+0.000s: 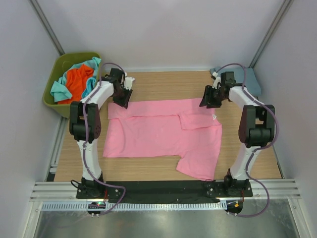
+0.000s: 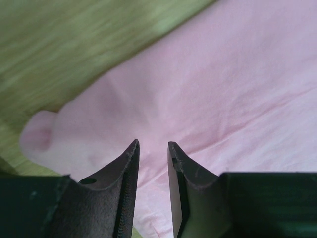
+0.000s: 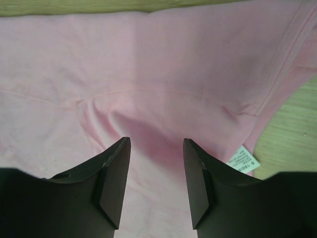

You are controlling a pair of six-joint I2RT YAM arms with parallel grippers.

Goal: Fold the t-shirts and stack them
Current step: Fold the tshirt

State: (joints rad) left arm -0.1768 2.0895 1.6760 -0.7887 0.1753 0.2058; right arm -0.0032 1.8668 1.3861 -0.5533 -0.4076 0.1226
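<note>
My right gripper (image 3: 156, 141) hangs with its jaws moderately apart and nothing between them, over a puckered ridge of the pink t-shirt (image 3: 148, 74) near its label (image 3: 242, 161). My left gripper (image 2: 153, 145) shows a narrow, empty gap above a rounded corner of the same cloth. The shirt lies spread on the wooden table (image 1: 163, 82), partly folded (one flap turned inward). I judge that closing too low could pinch both layers, and uneven grips could drag the fold crooked.

Pink t-shirt (image 3: 148, 74) tag (image 3: 242, 162): print illegible
</note>
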